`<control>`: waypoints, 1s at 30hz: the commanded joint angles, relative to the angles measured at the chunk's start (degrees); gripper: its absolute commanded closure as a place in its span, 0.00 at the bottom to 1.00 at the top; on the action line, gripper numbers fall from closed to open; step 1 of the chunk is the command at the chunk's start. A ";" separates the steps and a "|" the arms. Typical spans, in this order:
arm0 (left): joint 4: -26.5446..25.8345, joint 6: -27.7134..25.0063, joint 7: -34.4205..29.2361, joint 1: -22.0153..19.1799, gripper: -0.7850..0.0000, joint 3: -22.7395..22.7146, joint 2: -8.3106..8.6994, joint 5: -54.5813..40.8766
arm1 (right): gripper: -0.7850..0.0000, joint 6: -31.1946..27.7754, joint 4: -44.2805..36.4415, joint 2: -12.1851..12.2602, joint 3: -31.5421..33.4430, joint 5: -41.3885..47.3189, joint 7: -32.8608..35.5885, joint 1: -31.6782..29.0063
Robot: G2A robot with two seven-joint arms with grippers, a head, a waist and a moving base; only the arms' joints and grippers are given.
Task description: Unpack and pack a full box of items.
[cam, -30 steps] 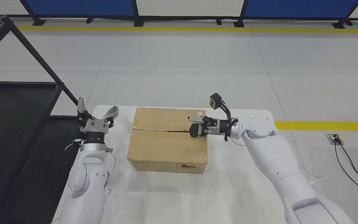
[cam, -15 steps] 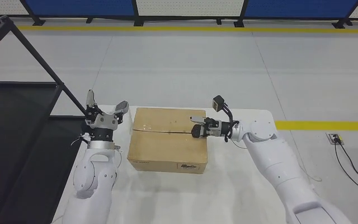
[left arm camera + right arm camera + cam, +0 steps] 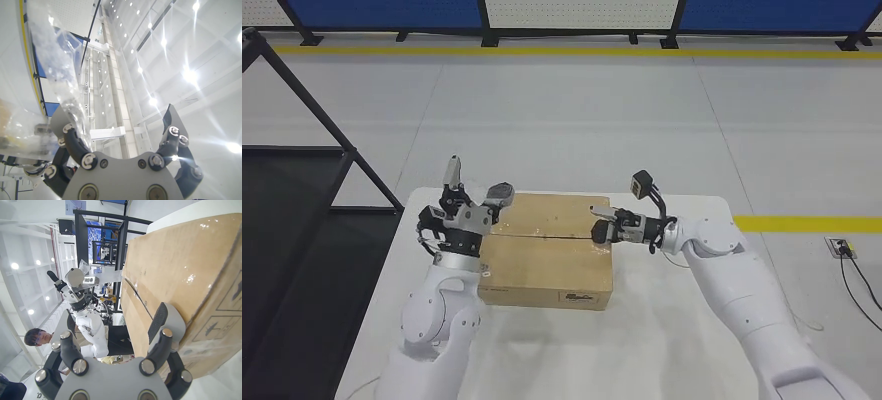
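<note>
A closed brown cardboard box [image 3: 547,265] is seen on the white table [image 3: 662,330]. Its two top flaps meet in a seam [image 3: 542,235] that runs across the box from the robot's left side to its right.

The left gripper [image 3: 475,180] is placed at the box's far left corner and turned upward. Its fingers are spread wide and nothing is pinched between them. A strip of clear plastic tape [image 3: 109,276] is stretched through the air from the left end of the seam to one of those fingers. It appears to cling there, though whether it is stuck fast or merely draped cannot be told.

The right gripper [image 3: 598,224] is set at the opposite, right end of the seam and is likewise spread. One finger lies just beside the box's top edge near the seam and the other is kept clear of the box. Contact with the cardboard cannot be confirmed.

The step in hand is judged to be the stripping of the tape. With the flaps shut, unpacking has not begun.

The coming move is judged to turn on one line — the seam's long axis, which points from one gripper to the other. The loose tape lies at the left arm's end, so that arm is the nearer to it. How much tape remains on the seam cannot be told.
</note>
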 commanded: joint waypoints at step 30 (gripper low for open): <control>4.83 1.49 1.44 -3.17 0.00 12.54 -3.16 8.83 | 0.00 0.43 -7.37 2.61 3.24 -0.02 -0.66 -5.17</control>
